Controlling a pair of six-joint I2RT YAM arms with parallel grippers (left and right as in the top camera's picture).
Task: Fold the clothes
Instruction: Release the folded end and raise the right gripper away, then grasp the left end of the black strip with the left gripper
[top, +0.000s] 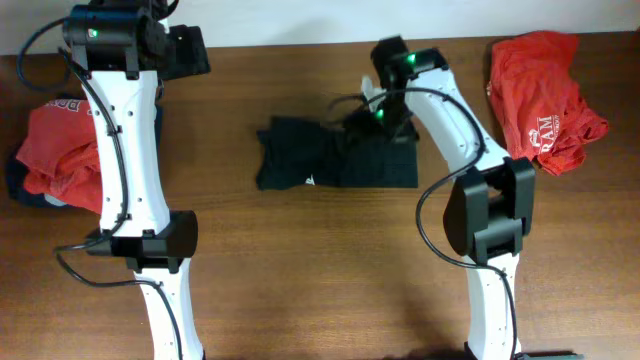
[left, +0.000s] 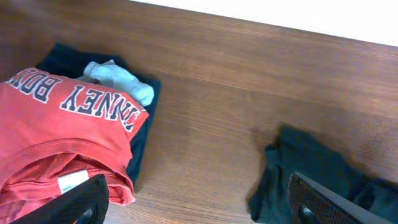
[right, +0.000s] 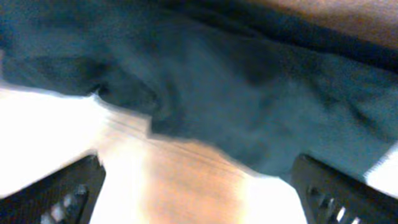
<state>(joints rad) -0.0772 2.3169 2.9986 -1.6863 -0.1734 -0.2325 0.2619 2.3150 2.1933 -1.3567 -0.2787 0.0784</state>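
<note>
A black T-shirt (top: 335, 157) lies folded into a rough rectangle at the table's middle, with a small white tag on its front edge. My right gripper (top: 372, 102) hovers over its far right edge. In the right wrist view the dark cloth (right: 236, 87) fills the top, and the gripper (right: 199, 186) is open with bare wood between its fingers. My left gripper (top: 188, 50) is at the far left, away from the shirt. In the left wrist view it is open and empty (left: 199, 208), with the black shirt (left: 311, 174) at lower right.
At the left edge, a red shirt with white lettering (top: 60, 150) (left: 56, 124) lies on a navy one (left: 140, 134), with a grey piece (left: 121, 78) on top. A crumpled red shirt (top: 540, 95) lies at the far right.
</note>
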